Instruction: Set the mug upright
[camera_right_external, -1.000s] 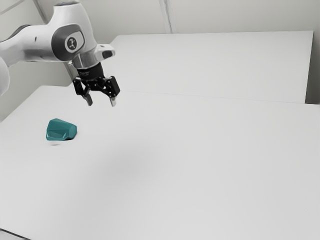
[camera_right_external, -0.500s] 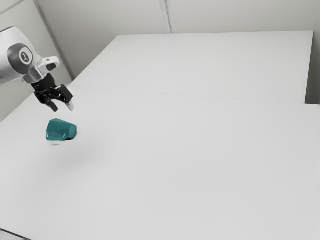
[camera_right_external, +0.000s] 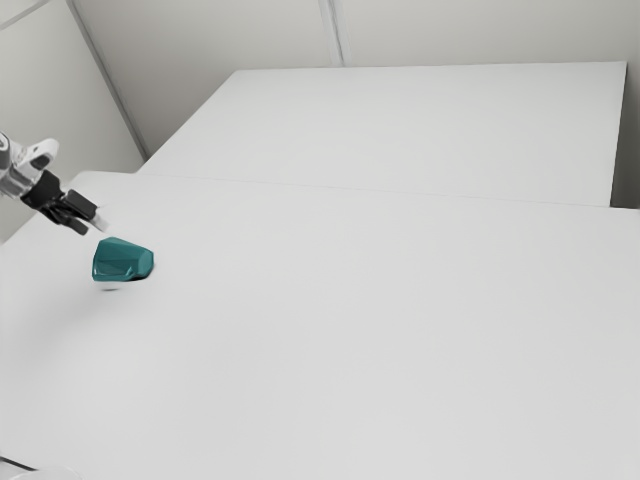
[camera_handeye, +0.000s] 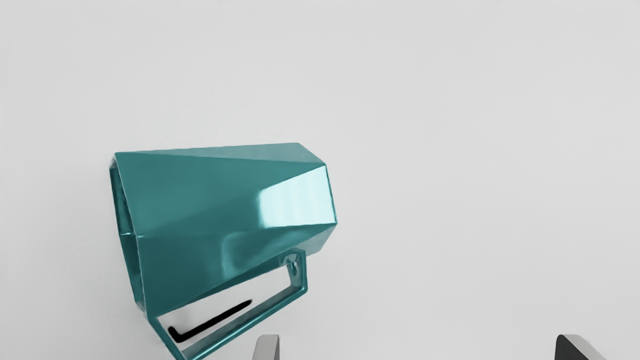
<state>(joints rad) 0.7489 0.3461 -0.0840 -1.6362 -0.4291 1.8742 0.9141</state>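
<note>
Lower and closer to the exterior view's left edge than a second ago, the claw (camera_right_external: 92, 227) has moved down over the table (camera_right_external: 350, 320) toward the mug (camera_right_external: 123, 260), which lies where it did, on its side at the left of the exterior view. In that view, the mug sits just below the fingertips and slightly right of them. The claw is spread, its fingers (camera_handeye: 268, 347) standing wide apart with nothing pinched. Seen from the wrist, the mug lies ahead of the fingertips, mostly off to one finger's side rather than centered between them. Its handle (camera_handeye: 250, 320) is on the side nearer the claw, close to that finger but apart from it, and its mouth (camera_handeye: 123, 210) faces away from the other finger.
</note>
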